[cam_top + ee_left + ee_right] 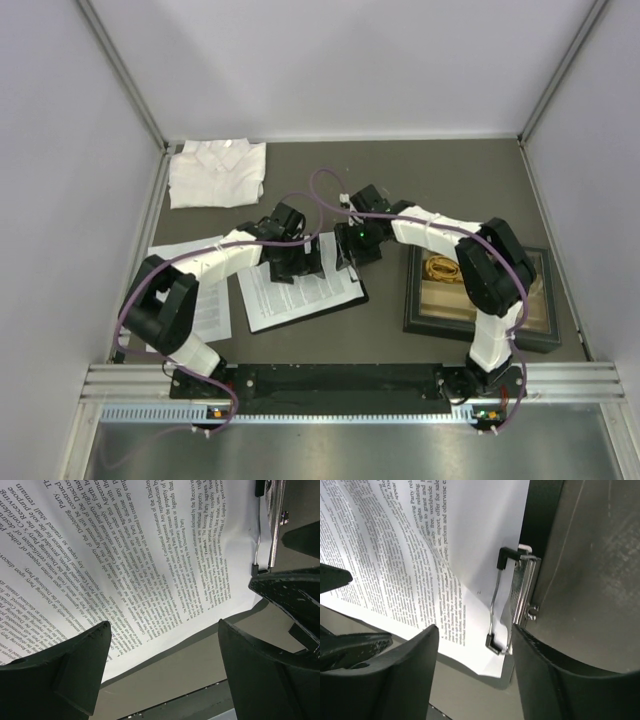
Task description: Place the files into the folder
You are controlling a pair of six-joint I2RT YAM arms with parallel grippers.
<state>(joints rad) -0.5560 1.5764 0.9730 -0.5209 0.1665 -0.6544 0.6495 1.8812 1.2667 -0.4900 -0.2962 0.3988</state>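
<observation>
A printed sheet [297, 292] lies on the black folder [347, 297] at the table's middle. Its top end sits under the silver clip [516, 597], and the sheet [395, 555] bulges upward near it. My left gripper [290, 258] hovers open over the sheet's upper part; its view shows text [125, 565] between empty fingers [75, 665]. My right gripper [355, 245] is open just above the clip end, with its right finger [550, 675] close beside the clip. More files [207, 290] lie at the left, partly under my left arm.
A folded white shirt [216, 172] lies at the back left. A dark-framed tray [540, 330] with small items stands at the right, under my right arm. Both grippers are close together over the folder's top edge.
</observation>
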